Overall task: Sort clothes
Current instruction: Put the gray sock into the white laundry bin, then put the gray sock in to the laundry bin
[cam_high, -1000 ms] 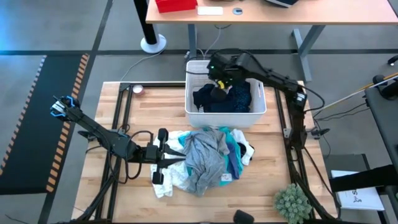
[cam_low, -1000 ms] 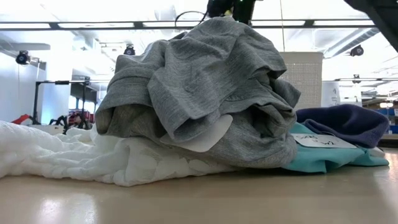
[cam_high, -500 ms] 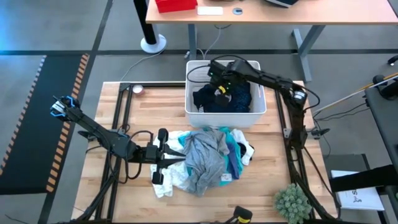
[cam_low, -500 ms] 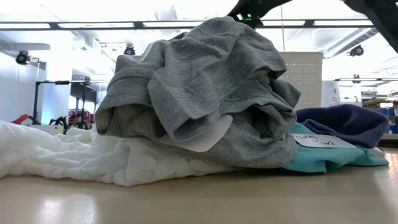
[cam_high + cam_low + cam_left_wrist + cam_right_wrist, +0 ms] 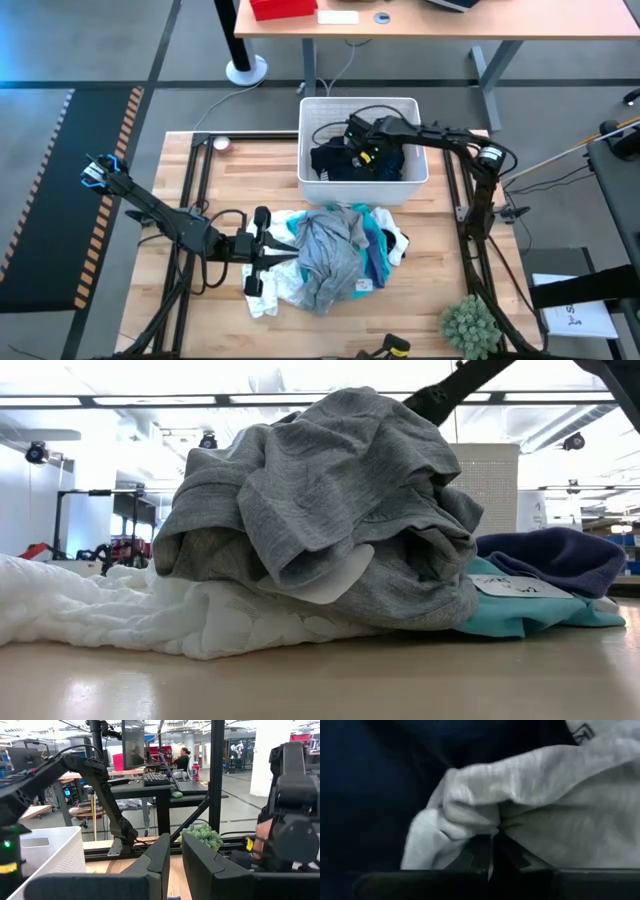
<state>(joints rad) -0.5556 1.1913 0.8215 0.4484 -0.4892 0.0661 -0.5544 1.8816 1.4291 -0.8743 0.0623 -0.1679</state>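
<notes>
A: Where the right arm reaches over the white bin (image 5: 410, 180), its right end effector (image 5: 358, 153) sits low inside, above the dark navy garments (image 5: 385, 160). State?

B: Fingers pressed together, pinching a fold of grey fabric (image 5: 530, 815). In the right wrist view the fold bunches right at the fingertips, dark navy cloth behind it. The grey fabric touches the end effector; the navy lies just under and around it.

A: And the pile?

B: The pile of clothes (image 5: 330, 255) lies on the desk (image 5: 240, 170) at 6 o'clock from the bin, well apart from the right end effector. Grey garment (image 5: 330, 510) on top, white lacy garment (image 5: 90, 605) beneath, spreading toward 9 o'clock in the low view, turquoise garment (image 5: 530, 610) and a dark blue piece (image 5: 555, 555) toward 3 o'clock.

A: Left arm?

B: The left end effector (image 5: 262, 250) is raised high over the pile's 9 o'clock edge, well clear of the white fabric. Its fingers (image 5: 200, 865) stand close together with a narrow gap in the left wrist view; nothing shows between them there.

A: Else?

B: Small green plant (image 5: 470, 325) at the desk's 5 o'clock corner.
</notes>
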